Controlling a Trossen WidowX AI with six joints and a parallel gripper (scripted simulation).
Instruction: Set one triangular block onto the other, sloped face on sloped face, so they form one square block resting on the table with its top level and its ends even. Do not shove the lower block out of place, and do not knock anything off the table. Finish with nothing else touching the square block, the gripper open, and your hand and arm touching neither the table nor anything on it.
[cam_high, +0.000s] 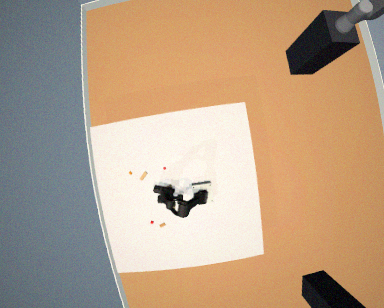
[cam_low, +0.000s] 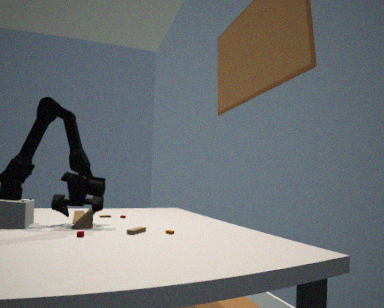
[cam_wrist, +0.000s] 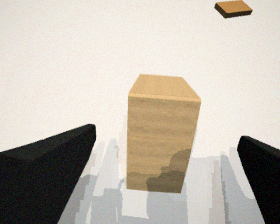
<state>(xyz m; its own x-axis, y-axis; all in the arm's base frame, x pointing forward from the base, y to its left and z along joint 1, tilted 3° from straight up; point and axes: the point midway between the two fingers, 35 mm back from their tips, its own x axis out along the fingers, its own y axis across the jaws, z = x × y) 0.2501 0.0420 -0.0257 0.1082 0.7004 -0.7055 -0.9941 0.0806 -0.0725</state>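
Two triangular blocks stand close together under my hand in the exterior view: a front one (cam_low: 86, 221) with a dark triangular end and a tan one (cam_low: 78, 215) behind it, partly hidden. In the top view my arm covers them. My gripper (cam_low: 81, 212) (cam_wrist: 169, 137) is wide open, pointing down, its fingertips low near the block tops. In the wrist view one wooden block (cam_wrist: 159, 135) lies between the open fingers with a gap at each side; which of the two it is I cannot tell. The other block does not show there.
Beside the blocks are a tan piece (cam_high: 144, 175) (cam_low: 136, 230), an orange piece (cam_high: 130, 173) (cam_low: 170, 232) and a red cube (cam_high: 164, 168) (cam_low: 80, 234). Another tan piece (cam_high: 162, 225) (cam_low: 105, 216) and red cube (cam_high: 152, 222) (cam_low: 123, 216) lie opposite. A flat piece (cam_wrist: 233, 8) shows in the wrist view.
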